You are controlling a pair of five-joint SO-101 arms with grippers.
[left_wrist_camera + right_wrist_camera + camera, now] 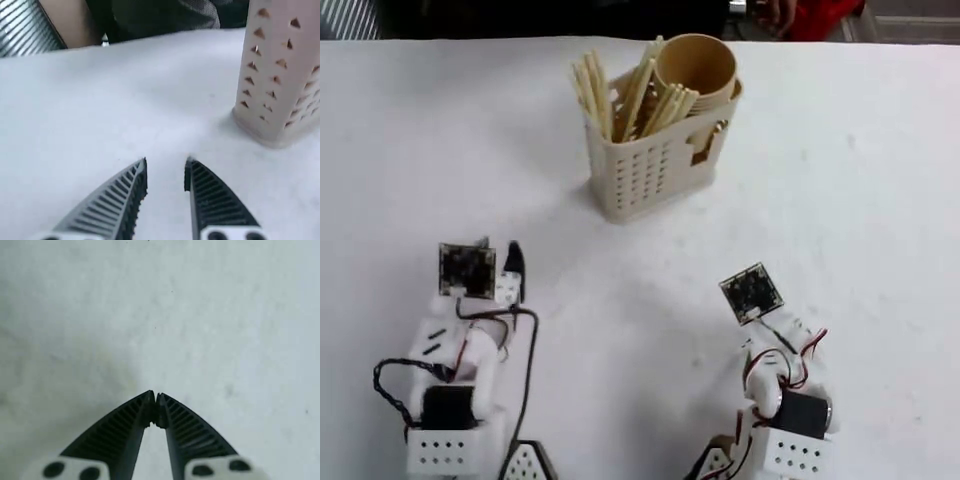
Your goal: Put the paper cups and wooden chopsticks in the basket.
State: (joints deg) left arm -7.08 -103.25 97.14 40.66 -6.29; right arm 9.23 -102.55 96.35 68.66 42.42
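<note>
Chopsticks (620, 95) and a paper cup (695, 65), perhaps several nested, I cannot tell, stand upright inside the basket (650, 175), well ahead of both sets of fingertips. I judge the loading done. That would explain why both arms sit folded low near their bases, neither holding anything.

The left gripper (165, 172) is released, with a narrow gap between its tips and the table (840, 200) beneath them. The right gripper (155, 401) is clenched on nothing, tips touching.

The high view looks down into the basket and shows its contents, the chopsticks leaning on the rim beside the cup. The left wrist view meets the basket's perforated wall from the side, ahead of the fingers and toward the right arm's side, its top cut off. The right wrist view shows plain table beyond its closed tips.
</note>
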